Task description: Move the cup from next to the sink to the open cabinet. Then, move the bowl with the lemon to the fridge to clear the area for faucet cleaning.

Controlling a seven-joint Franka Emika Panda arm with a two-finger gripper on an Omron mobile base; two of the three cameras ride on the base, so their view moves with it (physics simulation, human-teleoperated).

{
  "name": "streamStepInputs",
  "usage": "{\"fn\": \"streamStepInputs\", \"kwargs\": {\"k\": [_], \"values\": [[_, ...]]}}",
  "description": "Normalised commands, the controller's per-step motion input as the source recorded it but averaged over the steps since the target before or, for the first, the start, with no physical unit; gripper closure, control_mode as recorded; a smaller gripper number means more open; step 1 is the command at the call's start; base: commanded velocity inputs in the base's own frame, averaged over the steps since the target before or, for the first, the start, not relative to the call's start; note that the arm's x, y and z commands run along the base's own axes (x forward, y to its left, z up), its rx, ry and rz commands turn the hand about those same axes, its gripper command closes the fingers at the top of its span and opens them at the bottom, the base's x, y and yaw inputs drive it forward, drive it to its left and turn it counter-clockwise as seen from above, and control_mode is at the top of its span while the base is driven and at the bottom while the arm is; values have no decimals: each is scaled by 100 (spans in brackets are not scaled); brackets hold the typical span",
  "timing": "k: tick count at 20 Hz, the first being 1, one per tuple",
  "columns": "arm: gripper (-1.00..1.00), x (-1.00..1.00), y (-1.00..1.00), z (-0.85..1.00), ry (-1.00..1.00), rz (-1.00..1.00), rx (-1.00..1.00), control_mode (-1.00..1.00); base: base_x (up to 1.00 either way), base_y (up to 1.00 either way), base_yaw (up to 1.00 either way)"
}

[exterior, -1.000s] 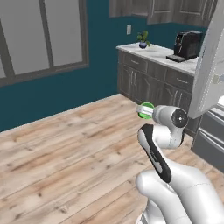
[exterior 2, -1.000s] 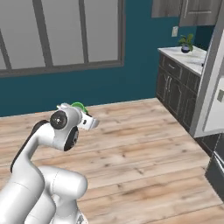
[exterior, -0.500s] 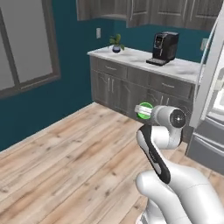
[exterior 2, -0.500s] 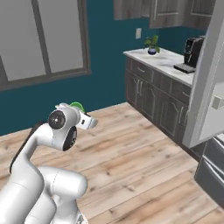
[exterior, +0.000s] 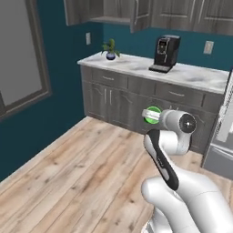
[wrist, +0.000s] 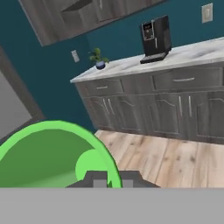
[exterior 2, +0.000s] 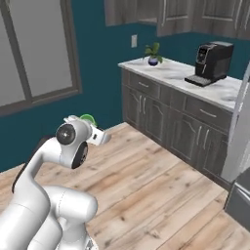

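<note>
The floor [exterior: 77, 182] is pale wood planking with visible grain, running from the teal wall [exterior: 59, 91] to the lower cabinets [exterior: 123, 98]. Those cabinets are dark grey wood-grain with panelled doors, drawers and slim silver pulls, under a white marbled counter [exterior: 136, 63] that spans from 10 to 2 o'clock in the left base view. Above it hang grey wood-grain wall cabinets [exterior: 182, 13]; one section at 11 o'clock stands open, showing a plain shelf [exterior: 111, 19]. A grey-framed window [exterior 2: 34, 53] fills 10 o'clock in the right base view. A pale fridge [exterior 2: 239, 141] edge stands at 3 o'clock.

The arm [exterior: 168, 150] is glossy white with dark joint bands, folded tight: its elbow bends up from the base and the wrist lies level, pointing toward the cabinets. The gripper [wrist: 111, 179] is clamped on the cup [wrist: 52, 153], whose bright green round rim lies at 8 o'clock in the hand view, the two dark fingertips [wrist: 96, 178] pinching its wall. In the left base view the cup [exterior: 152, 114] sits at the wrist's tip, near picture centre, in the air before the lower cabinets.

A boxy black coffee machine [exterior: 164, 52] stands on the counter at 1 o'clock; no writing on it is legible. A small plant [exterior: 110, 48] in a blue pot sits at 12 o'clock. White outlets [exterior: 208, 47] dot the wall.
</note>
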Motion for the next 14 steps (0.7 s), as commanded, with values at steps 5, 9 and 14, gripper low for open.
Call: {"fn": "streamStepInputs", "kwargs": {"k": [5, 9, 14], "values": [[100, 0, 0, 0, 0, 0, 0, 100, 100, 92, -34], [100, 0, 0, 0, 0, 0, 0, 100, 100, 100, -37], [100, 0, 0, 0, 0, 0, 0, 100, 100, 97, -34]]}}
